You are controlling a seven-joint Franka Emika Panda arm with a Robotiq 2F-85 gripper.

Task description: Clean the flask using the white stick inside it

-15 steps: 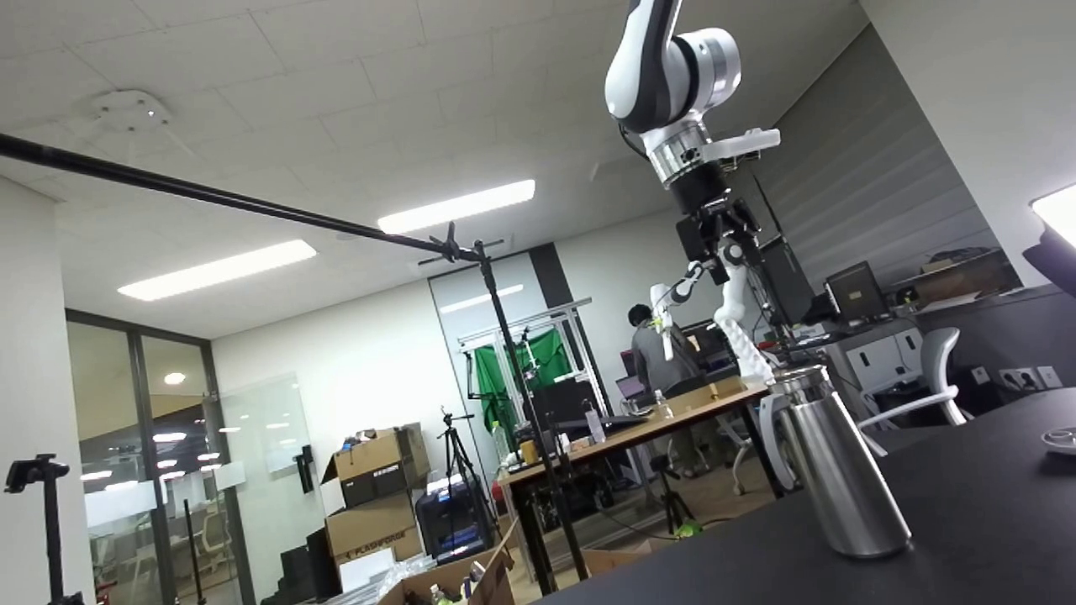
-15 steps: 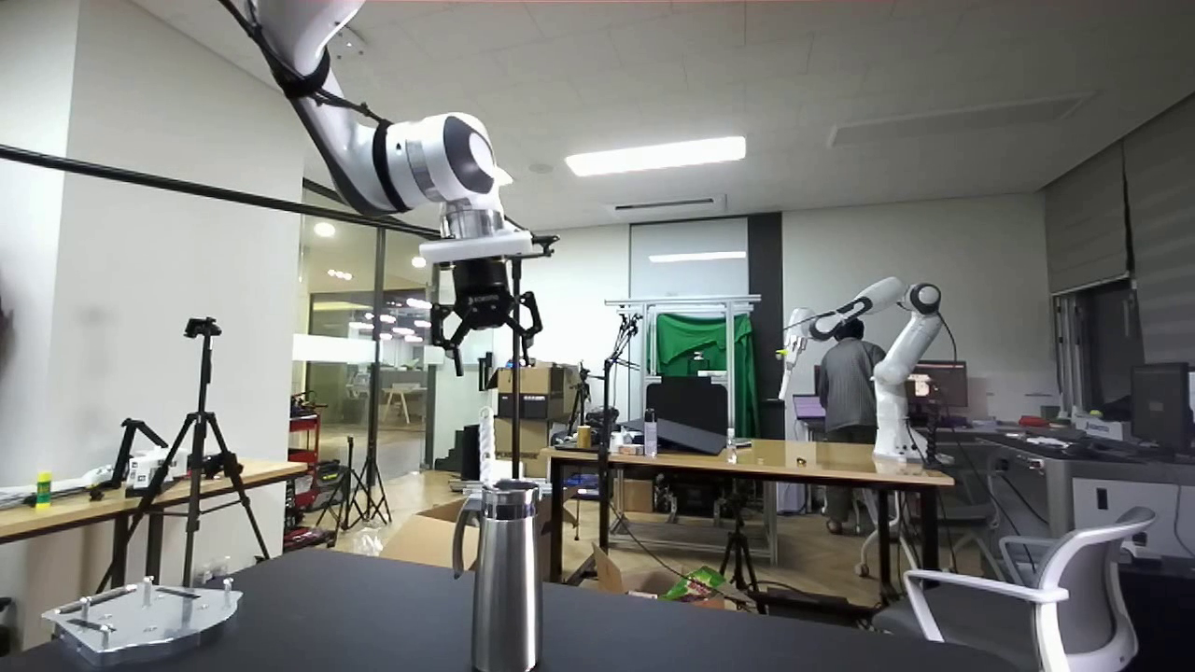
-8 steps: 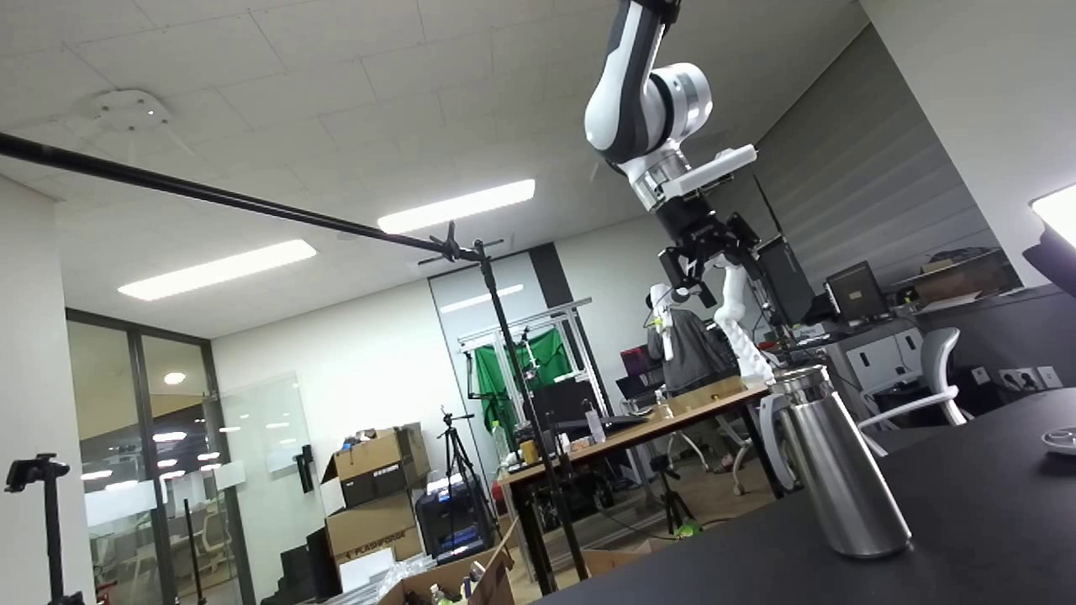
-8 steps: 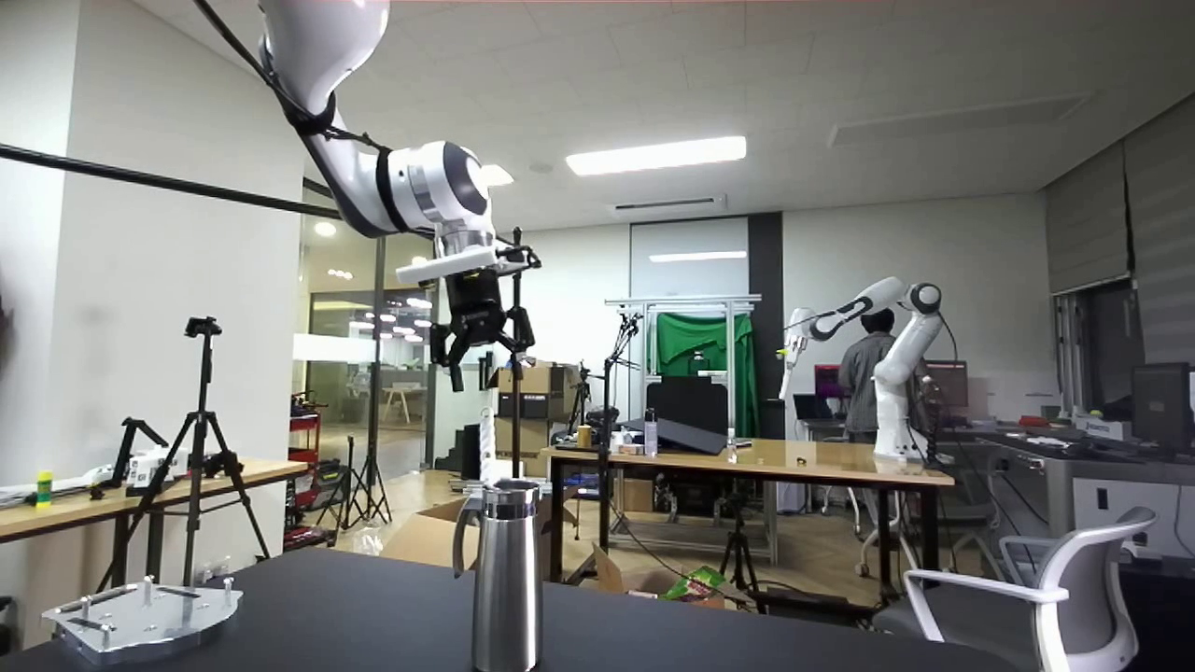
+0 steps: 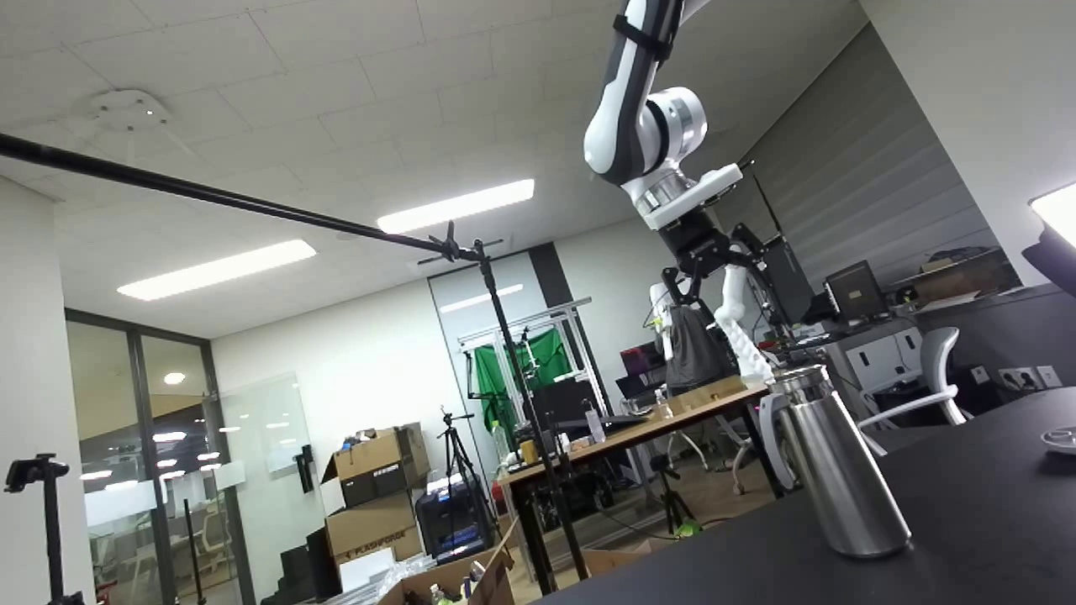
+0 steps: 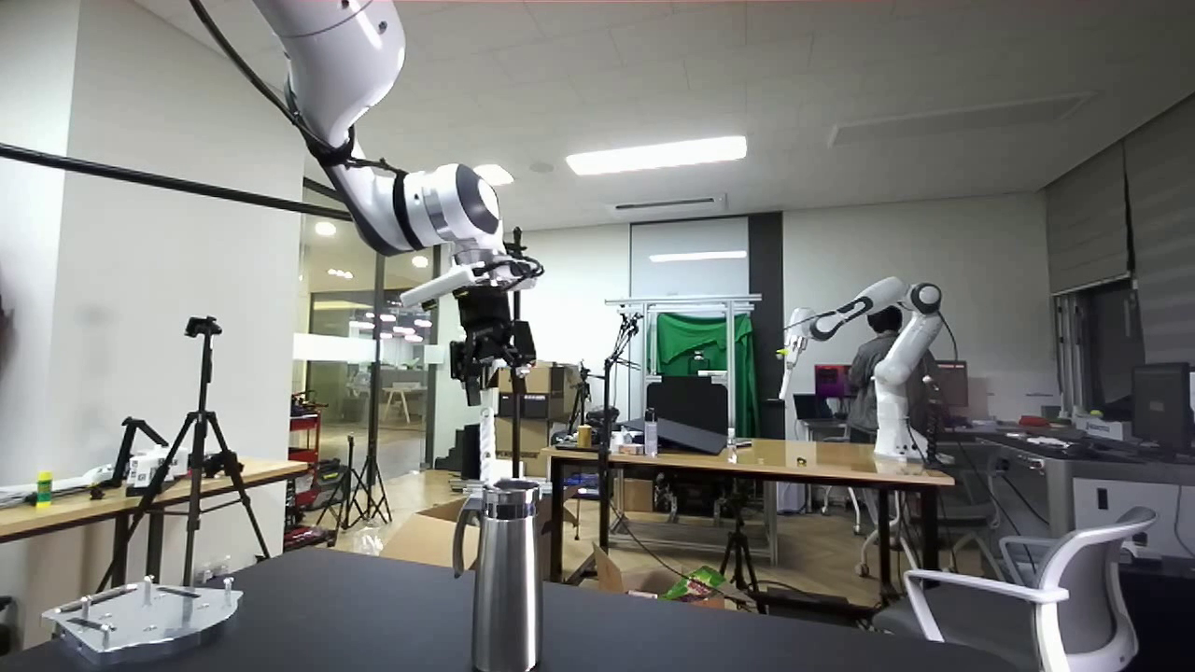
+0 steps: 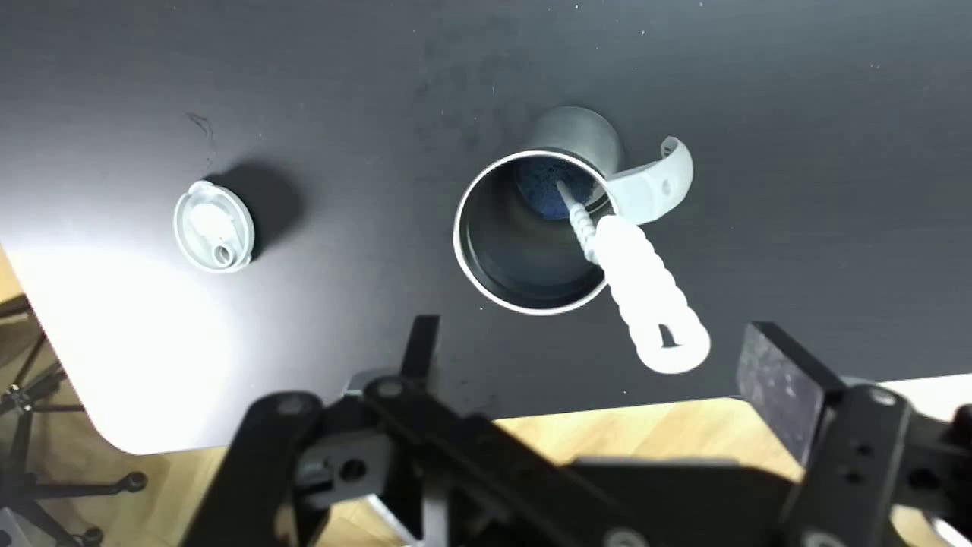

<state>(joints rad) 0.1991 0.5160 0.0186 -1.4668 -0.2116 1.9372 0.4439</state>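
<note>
above the flask and stick, we see a bent arm, its empty claw pointing down, spread wide.

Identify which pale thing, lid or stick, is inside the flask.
The white stick, jutting up from the flask; the round lid lies on the black table.

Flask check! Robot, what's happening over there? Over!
Gripper open, nothing held. White stick leaning in the flask, top poking out. Flask handle close beside stick, might get in the way.
</note>
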